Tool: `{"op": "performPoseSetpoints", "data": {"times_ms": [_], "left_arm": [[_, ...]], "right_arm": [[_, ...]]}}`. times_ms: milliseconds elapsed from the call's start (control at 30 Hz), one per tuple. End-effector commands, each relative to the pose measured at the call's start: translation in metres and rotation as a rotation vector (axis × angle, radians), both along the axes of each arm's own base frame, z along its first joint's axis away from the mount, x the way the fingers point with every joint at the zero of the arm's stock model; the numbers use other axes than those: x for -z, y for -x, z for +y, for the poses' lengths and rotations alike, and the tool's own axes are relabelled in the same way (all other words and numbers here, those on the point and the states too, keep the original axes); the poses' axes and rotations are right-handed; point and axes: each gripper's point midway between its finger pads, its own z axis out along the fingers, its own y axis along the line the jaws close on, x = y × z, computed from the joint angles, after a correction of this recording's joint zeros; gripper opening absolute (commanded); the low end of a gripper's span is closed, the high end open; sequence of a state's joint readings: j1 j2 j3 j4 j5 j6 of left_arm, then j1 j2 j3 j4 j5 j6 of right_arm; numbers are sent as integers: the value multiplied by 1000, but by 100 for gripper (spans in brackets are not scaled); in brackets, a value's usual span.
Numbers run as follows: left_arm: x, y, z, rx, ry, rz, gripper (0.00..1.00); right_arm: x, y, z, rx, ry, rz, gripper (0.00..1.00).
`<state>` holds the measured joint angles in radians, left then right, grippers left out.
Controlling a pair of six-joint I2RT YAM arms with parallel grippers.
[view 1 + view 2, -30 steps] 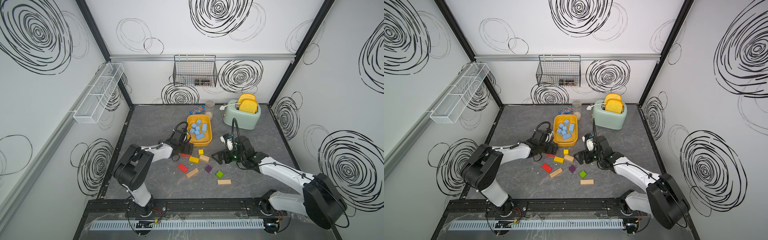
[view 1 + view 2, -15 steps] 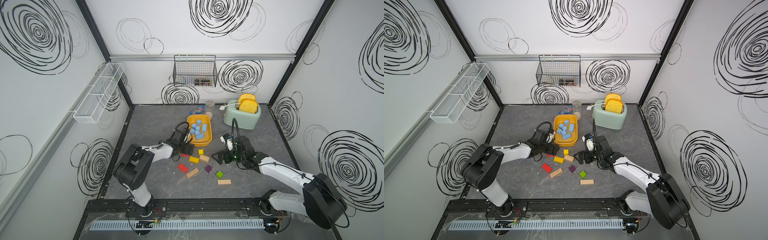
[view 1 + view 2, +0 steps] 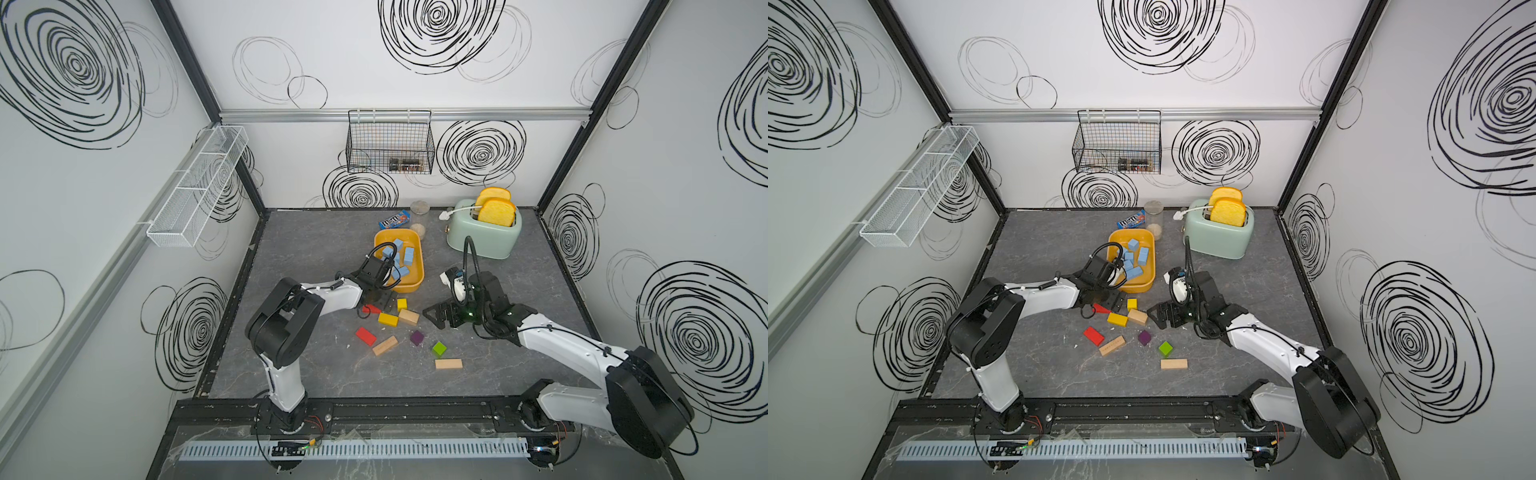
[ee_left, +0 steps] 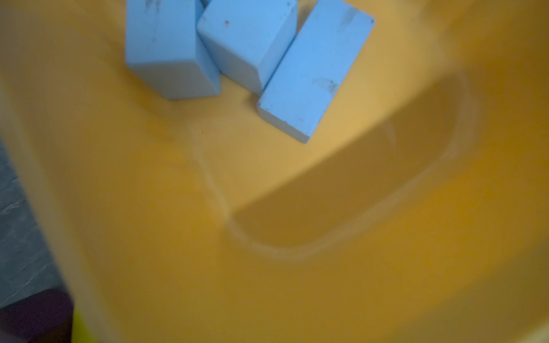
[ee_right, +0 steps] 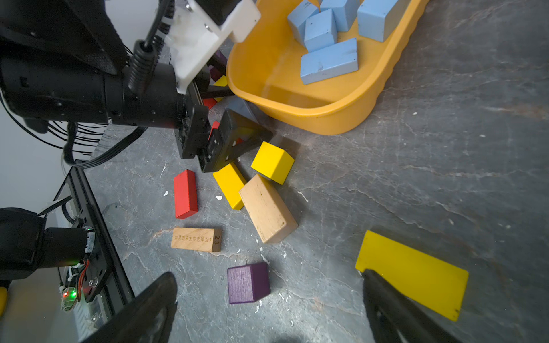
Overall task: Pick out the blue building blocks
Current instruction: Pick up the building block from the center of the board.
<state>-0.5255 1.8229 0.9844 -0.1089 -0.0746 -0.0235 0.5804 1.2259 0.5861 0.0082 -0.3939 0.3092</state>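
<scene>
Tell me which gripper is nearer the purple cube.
Right. The right gripper is close beside the purple cube, which lies just ahead of its open jaws; the left gripper is farther off, at the yellow tub's near end.

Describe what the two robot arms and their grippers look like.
Left arm and right arm: white shells, bulky black round joints, black cables looping off the wrists. Left gripper and right gripper: black, with open-frame triangular fingers.
</scene>
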Motion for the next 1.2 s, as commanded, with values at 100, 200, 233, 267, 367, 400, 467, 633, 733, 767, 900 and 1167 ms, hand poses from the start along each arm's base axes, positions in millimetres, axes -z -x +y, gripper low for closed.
{"op": "performPoseSetpoints", "data": {"times_ms": [100, 200, 233, 267, 367, 400, 467, 633, 733, 767, 900, 1167], "left_arm": [[-6, -8, 28, -24, -34, 0, 96], [-6, -11, 27, -16, -16, 6, 96], [-5, -11, 27, -16, -15, 10, 96], [-4, -11, 27, -13, -12, 14, 96], [2, -5, 21, 9, 5, 39, 96], [4, -5, 20, 14, 6, 43, 96], [9, -1, 17, 31, 7, 63, 95], [20, 8, 23, 5, -20, 135, 94], [24, 12, 25, -24, -17, 160, 95], [25, 12, 26, -34, -21, 165, 95], [27, 9, 32, -87, -8, 194, 95], [21, 15, 40, -145, -18, 226, 97]], "right_arm": [[-5, -1, 5, -23, -7, -6, 98], [-4, -1, 6, -23, -5, -3, 98], [-4, -1, 6, -24, -6, -3, 98], [-3, -2, 6, -23, -3, -1, 98], [-2, -2, 6, -23, -1, 1, 98], [-2, -2, 6, -23, -2, 2, 98], [-1, -2, 6, -23, -1, 3, 98], [-2, -1, 6, -26, -2, 3, 98], [-1, 0, 7, -28, -3, 5, 98], [-1, 0, 7, -29, -5, 5, 98], [-1, 1, 7, -32, -3, 7, 98], [1, 0, 9, -34, -1, 14, 98]]}}
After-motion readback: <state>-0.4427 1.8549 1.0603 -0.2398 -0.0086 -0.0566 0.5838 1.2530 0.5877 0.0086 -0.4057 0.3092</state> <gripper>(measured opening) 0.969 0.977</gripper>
